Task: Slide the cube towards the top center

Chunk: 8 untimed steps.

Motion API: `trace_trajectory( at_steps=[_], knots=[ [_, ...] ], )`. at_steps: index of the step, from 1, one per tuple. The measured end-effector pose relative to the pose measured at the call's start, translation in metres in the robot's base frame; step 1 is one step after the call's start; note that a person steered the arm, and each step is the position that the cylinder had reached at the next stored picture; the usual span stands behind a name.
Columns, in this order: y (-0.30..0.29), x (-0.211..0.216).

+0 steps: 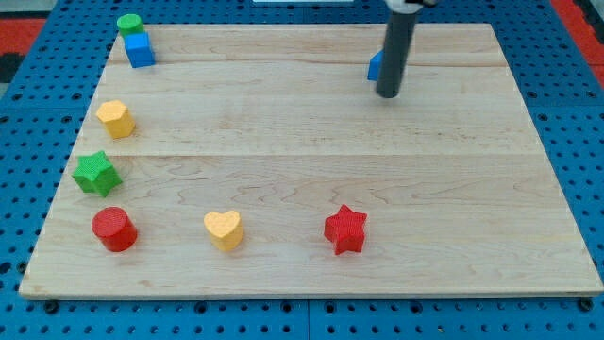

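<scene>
A blue cube (140, 49) sits near the board's top left corner, just below a green cylinder (129, 24). My dark rod comes down from the view's top, right of centre, and my tip (388, 93) rests on the board. A second blue block (376, 65) is mostly hidden behind the rod, on its left side; its shape cannot be made out. My tip is far to the right of the blue cube and does not touch it.
A yellow hexagonal block (115, 118) and a green star (95, 174) lie along the left edge. A red cylinder (113, 229), a yellow heart (224, 229) and a red star (345, 229) lie along the bottom. The wooden board (302, 179) sits on a blue pegboard.
</scene>
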<state>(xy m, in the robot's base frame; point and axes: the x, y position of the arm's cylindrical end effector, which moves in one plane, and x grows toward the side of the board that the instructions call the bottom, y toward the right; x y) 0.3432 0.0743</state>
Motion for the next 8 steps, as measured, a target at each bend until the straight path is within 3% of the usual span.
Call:
trace_trajectory(
  at_steps=[2,3,5,6,7,8],
  knots=[
    [-0.278,-0.023],
    [-0.377,-0.029],
    [-0.344,-0.077],
    [-0.366,-0.103],
    [-0.288,-0.097],
    [-0.247,-0.072]
  ],
)
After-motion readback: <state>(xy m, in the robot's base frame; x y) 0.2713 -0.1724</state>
